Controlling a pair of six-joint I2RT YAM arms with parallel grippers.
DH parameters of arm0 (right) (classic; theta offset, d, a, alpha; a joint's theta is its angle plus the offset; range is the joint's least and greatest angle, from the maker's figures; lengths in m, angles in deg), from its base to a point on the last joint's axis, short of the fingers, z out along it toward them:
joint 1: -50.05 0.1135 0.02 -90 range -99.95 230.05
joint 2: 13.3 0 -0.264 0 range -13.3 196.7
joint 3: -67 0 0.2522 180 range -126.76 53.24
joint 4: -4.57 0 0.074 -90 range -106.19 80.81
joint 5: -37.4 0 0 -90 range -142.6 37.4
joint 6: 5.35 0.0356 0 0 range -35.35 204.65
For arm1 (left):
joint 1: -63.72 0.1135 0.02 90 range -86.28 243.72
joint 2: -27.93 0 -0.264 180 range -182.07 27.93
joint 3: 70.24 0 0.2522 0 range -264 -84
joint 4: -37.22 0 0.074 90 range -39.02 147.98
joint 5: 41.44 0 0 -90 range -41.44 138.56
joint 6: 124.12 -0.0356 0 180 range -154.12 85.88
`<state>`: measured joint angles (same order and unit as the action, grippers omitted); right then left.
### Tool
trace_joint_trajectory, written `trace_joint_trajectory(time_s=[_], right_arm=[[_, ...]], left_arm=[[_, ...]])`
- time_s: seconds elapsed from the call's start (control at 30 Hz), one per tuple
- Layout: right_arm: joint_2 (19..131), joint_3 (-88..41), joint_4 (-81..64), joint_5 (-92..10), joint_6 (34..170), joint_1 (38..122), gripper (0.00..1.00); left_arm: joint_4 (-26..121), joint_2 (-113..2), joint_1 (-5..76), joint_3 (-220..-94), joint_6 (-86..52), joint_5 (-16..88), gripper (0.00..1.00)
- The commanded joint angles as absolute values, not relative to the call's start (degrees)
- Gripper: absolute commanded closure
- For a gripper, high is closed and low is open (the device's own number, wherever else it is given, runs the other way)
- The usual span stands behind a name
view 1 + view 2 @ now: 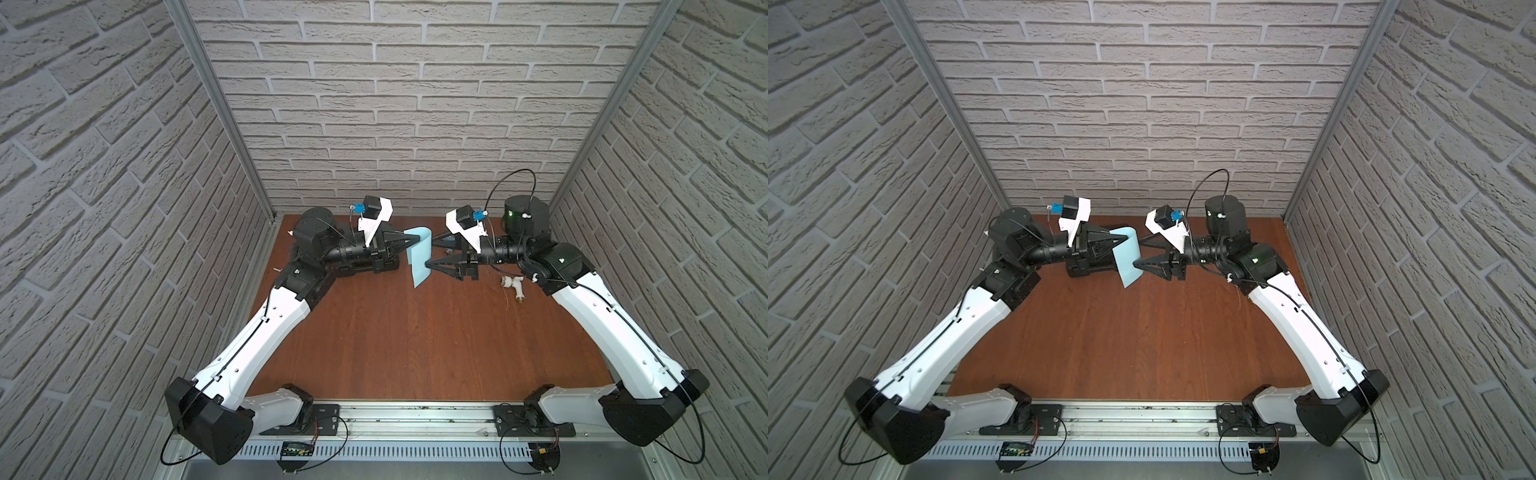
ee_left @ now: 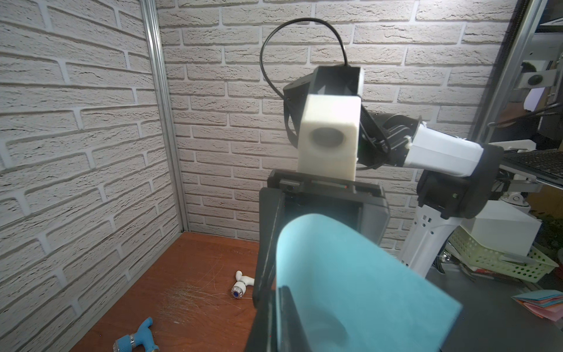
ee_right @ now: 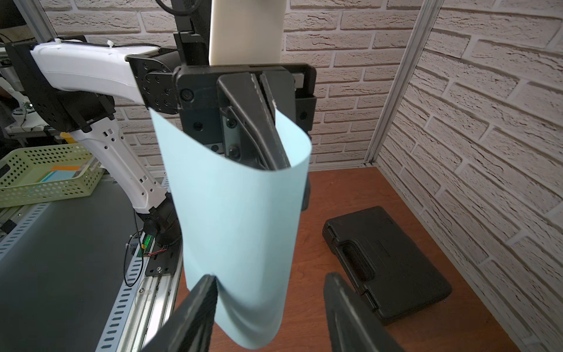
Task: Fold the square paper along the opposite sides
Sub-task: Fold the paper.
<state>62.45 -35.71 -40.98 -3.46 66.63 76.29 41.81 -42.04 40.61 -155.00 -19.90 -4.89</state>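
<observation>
Right wrist view: my left gripper point(image 3: 278, 152) pinches one edge of the square paper point(image 3: 237, 213), which curls in mid-air between my arms (fold not yet closed). My right gripper point(image 3: 271, 275) is spread. Next, I judge: catch the free edge and align.

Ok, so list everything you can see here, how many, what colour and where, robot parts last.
square paper: one, light blue, curled, held up above the table.
case: one, black, lying on the table below the left gripper.
white tap fitting: one, white, on the table by the right arm.
blue tap fitting: one, blue, on the table near the back wall.
table: one, brown wood.
baskets: two, pale green, off the table, one beyond each arm.
left gripper: one, black, shut on the paper's edge.
right gripper: one, black, open, one finger against the paper.
</observation>
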Motion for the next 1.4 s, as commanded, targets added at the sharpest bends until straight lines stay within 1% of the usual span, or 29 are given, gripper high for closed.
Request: trace_joint_trajectory(time_s=[0.0, 0.5, 0.7, 0.97, 1.37], right_arm=[[62.8, -36.9, -40.1, -2.5, 66.0, 77.2, 0.40], [63.8, -36.9, -40.9, -3.5, 65.3, 78.8, 0.40], [63.9, -36.7, -40.1, -4.2, 65.6, 78.9, 0.50], [63.5, -36.3, -39.0, -4.8, 66.0, 78.8, 0.59], [63.5, -36.1, -39.0, -4.7, 65.8, 78.9, 0.67]], left_arm=[[41.3, -42.3, 40.3, -155.2, -20.9, -4.5, 1.00], [43.2, -41.4, 40.1, -155.5, -22.8, -3.3, 1.00], [43.1, -41.0, 40.0, -155.2, -22.7, -3.5, 1.00], [43.0, -41.3, 39.7, -155.3, -22.8, -3.6, 1.00], [43.8, -41.5, 39.7, -155.9, -23.2, -3.6, 1.00]])
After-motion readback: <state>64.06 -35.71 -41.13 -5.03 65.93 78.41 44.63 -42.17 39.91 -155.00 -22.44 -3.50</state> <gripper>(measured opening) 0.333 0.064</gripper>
